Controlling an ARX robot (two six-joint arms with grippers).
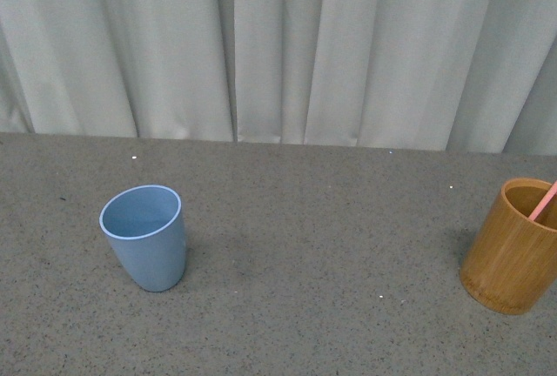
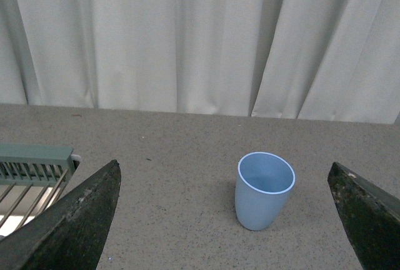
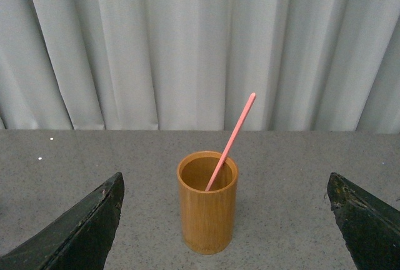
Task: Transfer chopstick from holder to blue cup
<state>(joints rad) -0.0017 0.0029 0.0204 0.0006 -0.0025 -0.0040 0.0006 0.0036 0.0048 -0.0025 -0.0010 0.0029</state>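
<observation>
Finds the left gripper [image 2: 223, 167] spread wide and empty, facing the upright, seemingly empty blue cup [image 2: 264, 202]. Finds the right gripper [image 3: 225, 176] equally wide, facing the holder [image 3: 207, 220], with the chopstick [image 3: 234, 132] leaning inside. From the front, places cup at eight o'clock, holder at four, well apart.
</observation>
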